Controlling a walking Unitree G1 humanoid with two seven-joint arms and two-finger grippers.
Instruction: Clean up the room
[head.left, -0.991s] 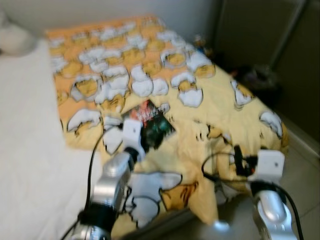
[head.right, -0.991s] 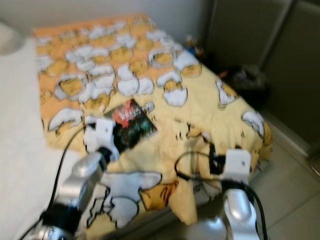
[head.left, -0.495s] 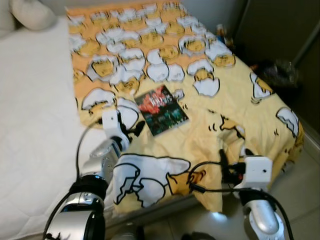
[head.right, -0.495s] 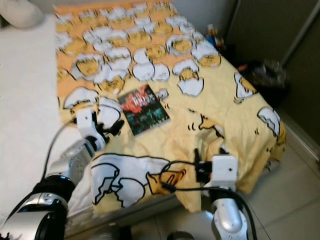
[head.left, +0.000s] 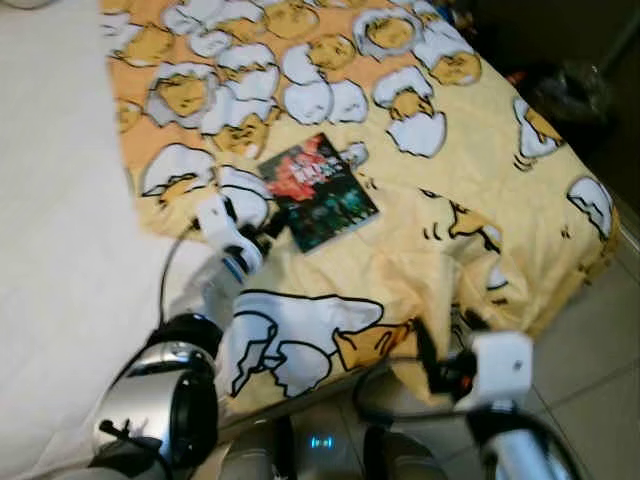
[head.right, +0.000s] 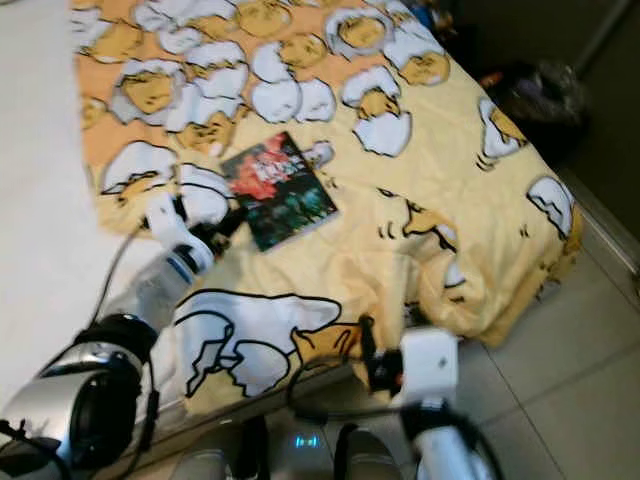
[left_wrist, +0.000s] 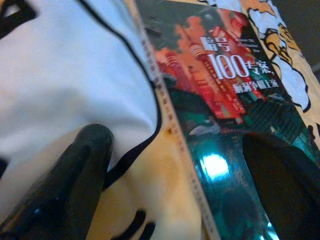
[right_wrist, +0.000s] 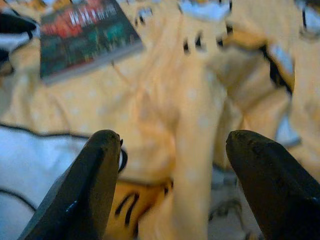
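- The book (head.left: 319, 192) lies flat on the yellow blanket (head.left: 470, 170); your left gripper (head.left: 268, 232) straddles its near edge, jaws wide.
- Slide one finger (left_wrist: 60, 185) under before closing.
- Right gripper (right_wrist: 172, 185) hovers, jaws wide.

arms: silver metal, black ring joints | wrists: white blocky housings | cables: black, looping along both arms | left gripper (head.left: 268, 232), right gripper (right_wrist: 175, 165): long glossy black fingers

Left gripper (left_wrist: 175, 165) fingers apart, right gripper (right_wrist: 172, 155) seemingly likewise.
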